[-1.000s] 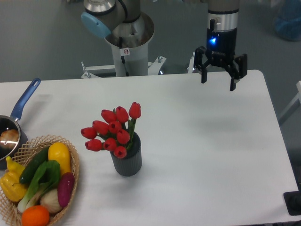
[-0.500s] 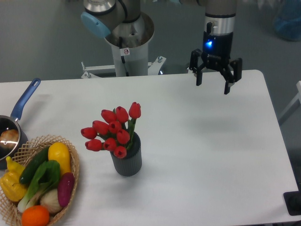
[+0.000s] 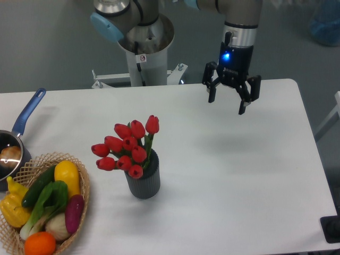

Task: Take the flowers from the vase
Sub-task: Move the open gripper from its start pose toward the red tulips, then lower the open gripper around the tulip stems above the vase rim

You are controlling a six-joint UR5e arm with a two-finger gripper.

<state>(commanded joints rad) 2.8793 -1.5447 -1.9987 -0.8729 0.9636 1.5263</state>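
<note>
Your white rectangular table (image 3: 228, 175) carries everything; at its far edge stands the grey robot pedestal (image 3: 143, 50). At the near left corner sits the round wicker basket of colourful vegetables (image 3: 45, 210), and just behind it the steel saucepan with a blue handle (image 3: 18, 138). The black two-finger gripper (image 3: 227, 101) hangs above the far right part of the table, jaws spread wide, holding nothing, well apart from the target. The small dark grey ribbed cylindrical vase (image 3: 143, 179) stands upright left of centre, near the basket but not touching it. The bunch of red tulips with green stems (image 3: 127, 146) sits in it, heads leaning toward the left, stems mostly hidden by the blooms and the vase rim. You're in the approach step, nothing grasped yet. Bring the gripper over the vase and come in on the stems just above the rim, likely from the right side where a bit of green shows. Don't crush the heads. Lift straight up so the vase doesn't tip or drag toward the basket.
</note>
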